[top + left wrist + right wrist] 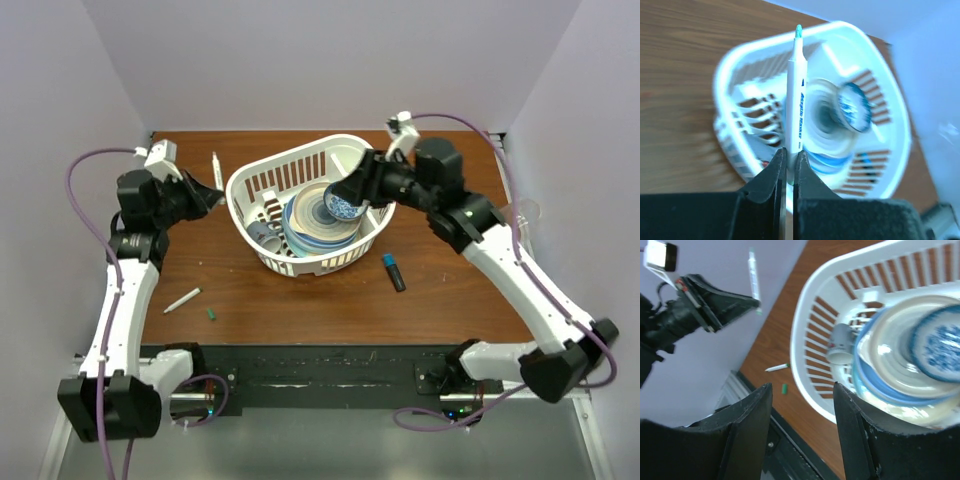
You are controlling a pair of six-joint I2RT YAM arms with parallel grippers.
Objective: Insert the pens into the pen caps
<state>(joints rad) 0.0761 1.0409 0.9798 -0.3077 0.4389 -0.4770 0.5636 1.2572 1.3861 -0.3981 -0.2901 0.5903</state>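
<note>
My left gripper (789, 157) is shut on the lower end of a white pen (797, 95) with a teal tip, holding it upright. From above, this gripper (210, 195) and its pen (216, 170) hover left of the white basket (240, 190). My right gripper (802, 387) is open with nothing between its fingers, and it hangs over the basket's right side (340, 190). A second white pen (182, 300) and a small green pen cap (212, 313) lie on the table at front left. A black marker with a blue end (394, 272) lies right of the basket.
The white basket (805, 335) holds stacked blue and white plates (310, 225), a blue-patterned bowl (345, 207) and a small cup (840, 347). Purple walls close in the table on three sides. A black rail (320, 365) runs along the near edge.
</note>
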